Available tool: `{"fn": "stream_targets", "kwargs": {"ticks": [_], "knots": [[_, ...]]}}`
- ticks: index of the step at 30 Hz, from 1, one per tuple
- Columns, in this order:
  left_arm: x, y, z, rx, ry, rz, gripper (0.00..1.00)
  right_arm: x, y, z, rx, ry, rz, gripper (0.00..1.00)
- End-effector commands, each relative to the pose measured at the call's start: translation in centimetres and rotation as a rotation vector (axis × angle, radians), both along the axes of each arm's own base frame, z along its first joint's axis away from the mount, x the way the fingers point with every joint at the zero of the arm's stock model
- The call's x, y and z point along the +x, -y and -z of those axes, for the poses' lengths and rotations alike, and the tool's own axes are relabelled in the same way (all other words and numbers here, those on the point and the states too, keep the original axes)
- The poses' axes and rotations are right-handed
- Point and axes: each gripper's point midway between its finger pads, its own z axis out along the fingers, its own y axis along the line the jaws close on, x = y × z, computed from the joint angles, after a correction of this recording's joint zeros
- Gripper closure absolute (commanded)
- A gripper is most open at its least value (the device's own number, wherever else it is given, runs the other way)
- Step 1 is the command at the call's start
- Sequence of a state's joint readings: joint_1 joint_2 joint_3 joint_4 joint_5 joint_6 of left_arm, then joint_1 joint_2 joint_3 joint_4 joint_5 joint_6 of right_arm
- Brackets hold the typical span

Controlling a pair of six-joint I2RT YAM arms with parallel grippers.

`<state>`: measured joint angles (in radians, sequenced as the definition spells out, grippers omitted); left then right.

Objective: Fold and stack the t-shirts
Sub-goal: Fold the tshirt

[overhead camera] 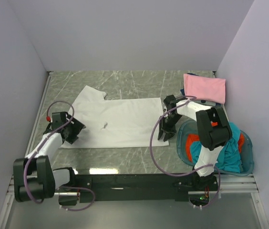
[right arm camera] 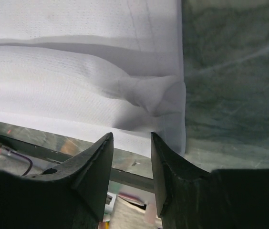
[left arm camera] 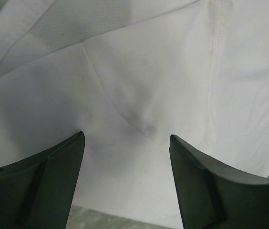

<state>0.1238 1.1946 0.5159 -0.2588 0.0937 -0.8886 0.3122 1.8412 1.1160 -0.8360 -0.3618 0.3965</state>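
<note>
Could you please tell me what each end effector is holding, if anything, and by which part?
Nothing is held: the left end effector and right end effector stand open close to the white t-shirt.

A spread t-shirt lies centre, a folded t-shirt far right, a basket of t-shirts near right.

Left arm, right arm: white links, bulky black joints. Purple cable loops off each. Red mark by left wrist, orange-red patch on right. Left gripper, right gripper: dark wedge-shaped fingers. Black base rail along the near edge.
</note>
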Motion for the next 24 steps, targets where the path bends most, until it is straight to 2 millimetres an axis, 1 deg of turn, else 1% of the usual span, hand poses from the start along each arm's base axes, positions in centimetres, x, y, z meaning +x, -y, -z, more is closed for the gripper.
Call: {"fn": "stream_targets", "kwargs": {"ticks": [1, 2, 5, 7, 8, 9, 10, 12, 13, 14, 15, 16, 17, 18, 19, 20, 21, 22, 23, 24], "knots": [[-1.3, 1.0, -1.7, -0.028, 0.017, 0.015, 0.23, -0.6, 1.2, -0.5, -0.068, 0.018, -0.017, 0.55], [-1.1, 1.1, -2.8, -0.025, 0.053, 0.019, 0.23, -0.4, 1.2, -1.0, -0.063, 0.028, -0.02, 0.55], [-0.5, 1.0, -5.0, -0.008, 0.103, 0.035, 0.22, 0.7, 0.7, -3.1, -0.042, 0.064, -0.044, 0.55], [0.2, 1.0, -6.0, 0.01, 0.129, 0.055, 0.23, 1.7, 0.3, -4.6, -0.029, 0.092, -0.065, 0.55], [0.7, 0.9, -6.4, 0.016, 0.145, 0.059, 0.23, 2.1, 0.1, -5.1, -0.022, 0.105, -0.072, 0.55], [1.2, 1.1, -6.7, 0.019, 0.157, 0.07, 0.23, 3.0, -0.2, -5.8, -0.008, 0.129, -0.079, 0.55], [1.8, 1.1, -7.2, 0.02, 0.177, 0.076, 0.23, 3.3, -0.4, -6.1, -0.001, 0.138, -0.083, 0.55], [3.2, 1.6, -7.5, 0.005, 0.197, 0.091, 0.23, 4.3, -1.0, -6.3, 0.014, 0.156, -0.089, 0.55], [4.0, 2.1, -8.1, 0.002, 0.218, 0.109, 0.23, 4.7, -1.4, -6.3, 0.032, 0.158, -0.09, 0.55], [4.5, 2.5, -7.5, -0.007, 0.198, 0.12, 0.23, 4.9, -1.8, -6.3, 0.048, 0.158, -0.093, 0.55], [5.4, 3.0, -7.8, -0.012, 0.216, 0.14, 0.23, 5.3, -2.2, -6.0, 0.062, 0.152, -0.093, 0.55], [6.1, 4.0, -8.2, -0.017, 0.227, 0.17, 0.23, 5.4, -2.8, -6.1, 0.092, 0.152, -0.094, 0.55], [6.6, 4.4, -7.1, -0.027, 0.193, 0.179, 0.23, 5.5, -3.1, -5.9, 0.101, 0.148, -0.095, 0.55], [6.9, 4.5, -6.8, -0.036, 0.181, 0.179, 0.23, 5.5, -3.2, -5.4, 0.103, 0.137, -0.093, 0.55], [7.4, 6.0, -7.1, -0.055, 0.192, 0.221, 0.23, 5.7, -3.3, -5.2, 0.106, 0.139, -0.095, 0.55], [7.7, 6.4, -6.3, -0.064, 0.171, 0.227, 0.22, 5.7, -3.4, -4.9, 0.103, 0.134, -0.098, 0.55], [7.9, 6.8, -6.1, -0.068, 0.168, 0.232, 0.22, 5.5, -3.2, -4.2, 0.094, 0.122, -0.099, 0.55], [8.4, 6.8, -6.2, -0.066, 0.176, 0.23, 0.22, 5.6, -3.3, -3.9, 0.092, 0.125, -0.099, 0.55], [8.5, 6.8, -5.6, -0.062, 0.162, 0.231, 0.22, 5.6, -3.1, -3.6, 0.085, 0.122, -0.097, 0.55], [8.7, 6.8, -5.5, -0.058, 0.159, 0.233, 0.22, 5.5, -3.0, -3.2, 0.078, 0.116, -0.095, 0.55]]}}
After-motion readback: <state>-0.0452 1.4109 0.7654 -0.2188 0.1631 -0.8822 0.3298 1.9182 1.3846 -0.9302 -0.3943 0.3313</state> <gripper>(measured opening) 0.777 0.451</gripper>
